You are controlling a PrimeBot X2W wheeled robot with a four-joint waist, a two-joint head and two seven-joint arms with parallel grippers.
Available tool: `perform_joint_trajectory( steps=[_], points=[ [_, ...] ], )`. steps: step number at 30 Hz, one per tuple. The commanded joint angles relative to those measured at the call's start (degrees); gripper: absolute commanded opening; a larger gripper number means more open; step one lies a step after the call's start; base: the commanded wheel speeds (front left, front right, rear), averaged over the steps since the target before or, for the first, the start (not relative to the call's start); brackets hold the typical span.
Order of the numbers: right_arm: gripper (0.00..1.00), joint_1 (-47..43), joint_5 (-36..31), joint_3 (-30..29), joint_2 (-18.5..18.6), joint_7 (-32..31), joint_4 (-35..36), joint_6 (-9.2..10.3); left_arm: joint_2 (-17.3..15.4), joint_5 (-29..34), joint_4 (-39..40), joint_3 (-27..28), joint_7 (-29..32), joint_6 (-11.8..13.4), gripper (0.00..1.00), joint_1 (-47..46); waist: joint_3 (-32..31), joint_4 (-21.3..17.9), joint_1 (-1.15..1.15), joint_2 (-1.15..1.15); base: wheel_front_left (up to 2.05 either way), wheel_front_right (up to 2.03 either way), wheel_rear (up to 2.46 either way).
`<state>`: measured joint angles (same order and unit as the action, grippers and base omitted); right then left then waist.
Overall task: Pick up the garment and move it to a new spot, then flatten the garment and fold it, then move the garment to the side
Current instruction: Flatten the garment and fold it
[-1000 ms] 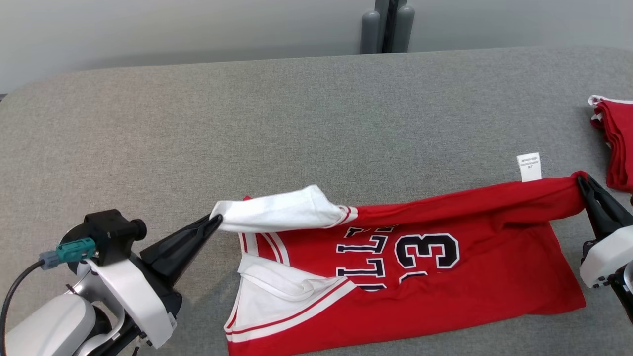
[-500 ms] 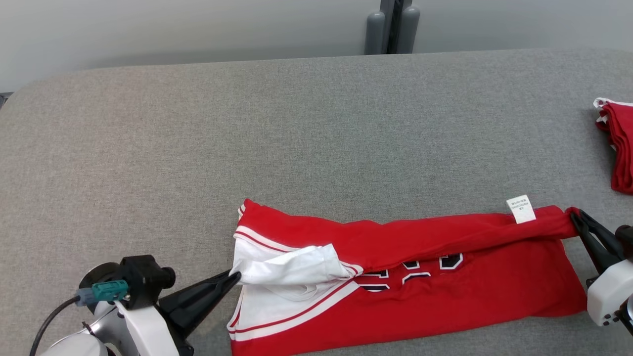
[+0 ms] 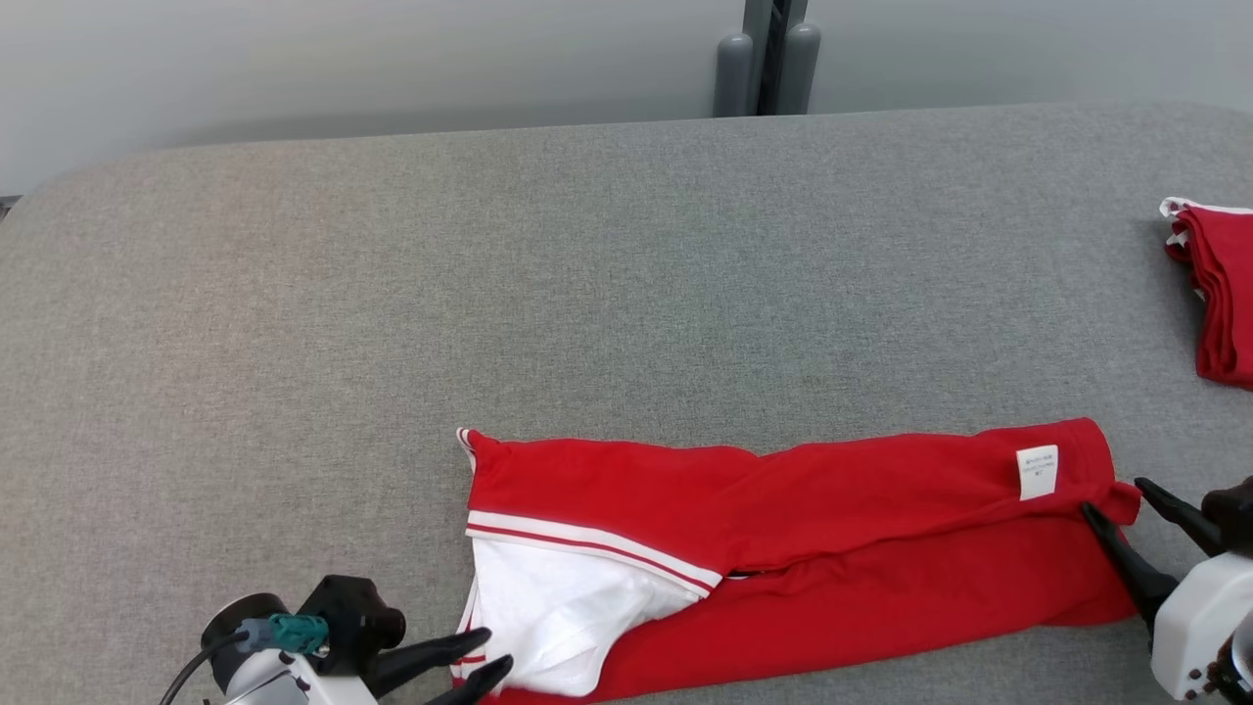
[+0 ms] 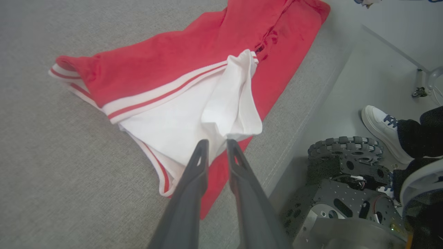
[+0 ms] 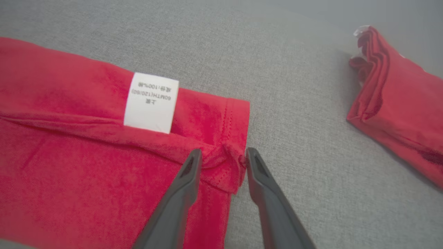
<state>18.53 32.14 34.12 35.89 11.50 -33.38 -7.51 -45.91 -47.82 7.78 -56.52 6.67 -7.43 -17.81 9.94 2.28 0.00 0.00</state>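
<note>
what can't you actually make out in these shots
Lower layer of the garment: head view, covered by the folded-over top half.
Print on the label: too small in the head view.
The red stack: cut off by the head view's right edge, piece count unclear.
The person above the shoe: cut off by the left wrist view's right edge.
Body of the left gripper: cut off by the head view's bottom edge.

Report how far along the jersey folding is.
Done: the jersey lies on the grey table, its far long edge folded over, care tag up. In hand: the left pincer and right pincer stand open at its two ends. Left: probably shortening the long strip with further folds, then moving it aside, perhaps beside the red folded pile.
</note>
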Motion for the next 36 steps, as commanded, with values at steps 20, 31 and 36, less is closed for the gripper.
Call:
perform_joint_trajectory(
  steps=[20,31,36],
  points=[
    [1.00,0.30,4.76,-13.96,1.13,3.54,8.09,0.04,9.43,-1.90,-6.32,13.02,-17.73,13.70,1.00,-1.15,-3.37,-1.31,0.00,0.00,0.00,0.00,0.00],
    [1.00,-10.09,-12.63,-32.95,-14.42,3.68,22.71,0.03,25.52,5.52,-10.20,35.36,-21.81,15.42,1.00,8.32,-5.03,-0.76,0.00,0.00,0.00,0.00,0.00],
    [1.00,-14.25,-17.73,-35.38,-19.46,3.68,26.85,0.04,31.94,15.32,-11.40,42.63,-21.83,10.34,1.00,13.64,-5.21,-0.55,0.00,0.00,0.00,0.00,0.00]
  ],
)
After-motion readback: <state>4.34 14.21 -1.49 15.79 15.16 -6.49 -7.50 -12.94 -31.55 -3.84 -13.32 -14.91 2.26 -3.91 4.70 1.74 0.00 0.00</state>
